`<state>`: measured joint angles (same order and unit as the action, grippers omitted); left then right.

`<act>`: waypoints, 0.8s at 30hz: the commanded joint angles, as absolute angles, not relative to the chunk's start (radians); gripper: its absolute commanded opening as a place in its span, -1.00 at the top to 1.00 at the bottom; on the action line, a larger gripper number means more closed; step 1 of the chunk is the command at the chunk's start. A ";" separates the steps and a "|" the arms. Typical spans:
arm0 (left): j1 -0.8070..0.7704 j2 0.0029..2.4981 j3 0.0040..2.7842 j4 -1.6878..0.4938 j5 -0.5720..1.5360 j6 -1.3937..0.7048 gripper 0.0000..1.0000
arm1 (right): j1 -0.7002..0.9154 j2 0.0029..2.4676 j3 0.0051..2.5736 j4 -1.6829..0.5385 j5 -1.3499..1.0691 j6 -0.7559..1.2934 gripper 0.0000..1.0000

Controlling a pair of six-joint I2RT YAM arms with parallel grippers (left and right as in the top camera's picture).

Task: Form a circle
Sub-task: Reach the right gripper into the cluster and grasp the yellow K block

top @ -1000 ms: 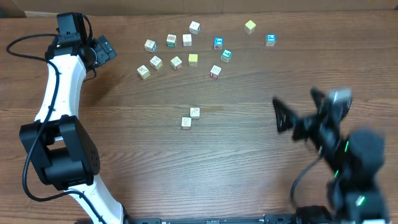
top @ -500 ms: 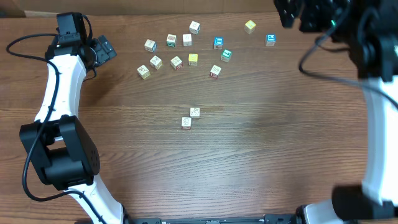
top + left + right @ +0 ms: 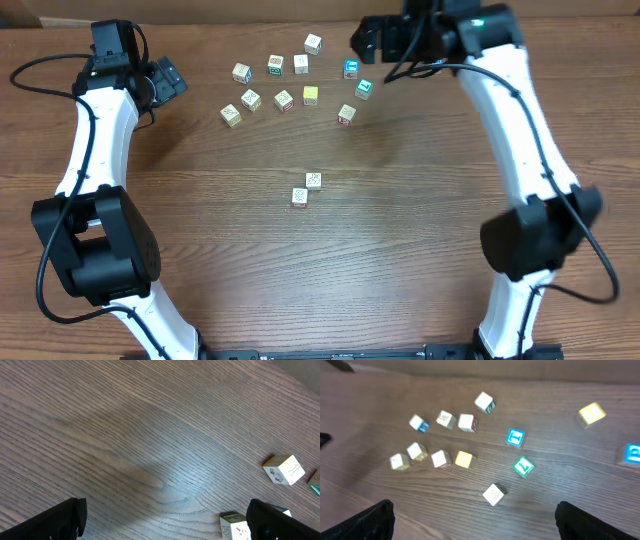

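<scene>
Task thing: a loose scatter of small wooden picture cubes (image 3: 284, 100), white, yellow, blue and green, lies at the far side of the brown wood-grain table (image 3: 420, 220). No closed circle is formed yet.
Long axis: the scatter runs left to right as a rough arc.
Outliers: two white cubes (image 3: 313, 179) sit close together, apart from the rest, toward the table's middle.
Right gripper (image 3: 372, 40): jaws wide apart and empty, above the scatter's right end, just beside the blue-faced cube (image 3: 350, 68) and the green-faced cube (image 3: 364, 88).
Left gripper (image 3: 168, 78): jaws wide apart and empty, off the scatter's left end, clear of every cube.
Bearing: most cubes lie to the right gripper's left.
Judgement: the right arm is nearer, and probably acts first.
</scene>
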<state>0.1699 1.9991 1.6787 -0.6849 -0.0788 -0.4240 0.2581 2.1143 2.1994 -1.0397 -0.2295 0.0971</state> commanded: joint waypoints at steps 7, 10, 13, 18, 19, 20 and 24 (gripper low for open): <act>0.163 1.988 1.689 -0.683 -0.078 -0.427 -0.99 | 0.255 2.257 2.225 -0.973 -0.320 0.140 -0.25; 0.163 1.988 1.689 -0.683 -0.078 -0.427 -0.99 | 0.265 2.281 2.225 -0.952 -0.316 0.182 0.34; 0.163 1.988 1.689 -0.683 -0.078 -0.427 -0.99 | 0.290 2.294 2.225 -0.951 -0.315 0.187 0.65; 0.163 1.988 1.689 -0.683 -0.078 -0.427 -0.98 | 0.340 2.307 2.223 -0.920 -0.314 0.187 0.78; 0.163 1.988 1.689 -0.683 -0.078 -0.427 -0.99 | 0.352 2.307 2.223 -0.910 -0.305 0.189 0.60; 0.163 1.988 1.689 -0.683 -0.078 -0.427 -0.99 | 0.364 2.307 2.223 -0.900 -0.276 0.212 0.34; 0.163 1.988 1.689 -0.683 -0.078 -0.427 -0.99 | 0.424 2.308 2.222 -0.891 -0.139 0.270 -0.36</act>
